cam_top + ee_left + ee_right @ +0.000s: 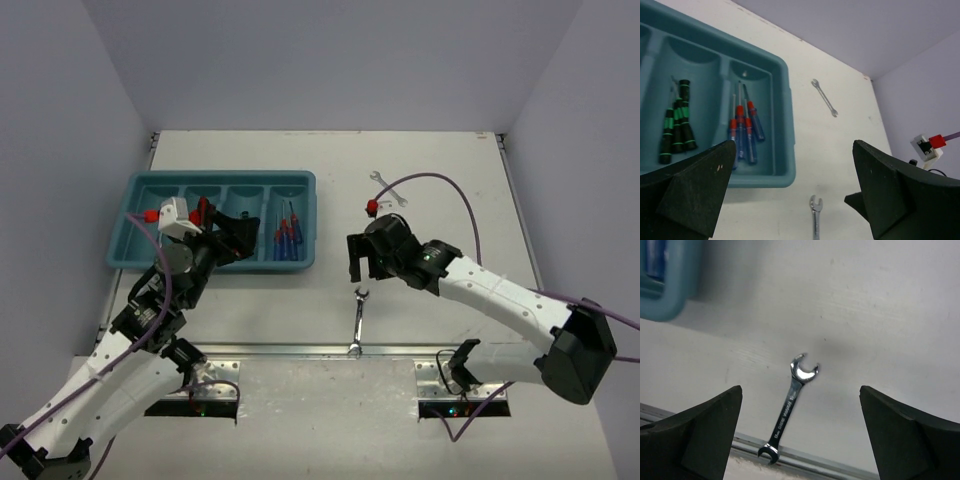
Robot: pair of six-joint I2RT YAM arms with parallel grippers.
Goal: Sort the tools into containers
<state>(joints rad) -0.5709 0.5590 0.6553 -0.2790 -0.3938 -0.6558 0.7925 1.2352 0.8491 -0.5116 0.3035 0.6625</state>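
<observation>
– How does the left claw [794, 145] stand?
– Spread wide, with nothing between its fingers. It hangs over the near rim of the teal tray [312, 212], which sits on the left half of the desk [450, 180], towards the far edge

– And the right claw [801, 390]?
– Wide apart too, and holding nothing. It hangs above the middle of the desk, over the far end of a silver wrench [790, 405]. That wrench lies flat on the desk, pointing towards the near edge, its near end at the metal rail there

– What is in the tray?
– The blue-and-red screwdrivers [742, 132] lie together in the rightmost compartment. The black-and-green screwdrivers [677, 122] lie in the compartment just left of it

– Any other tools out on the desk?
– A second wrench [388, 188], smaller in view, lies right of the tray towards the far edge, well apart from the first
</observation>
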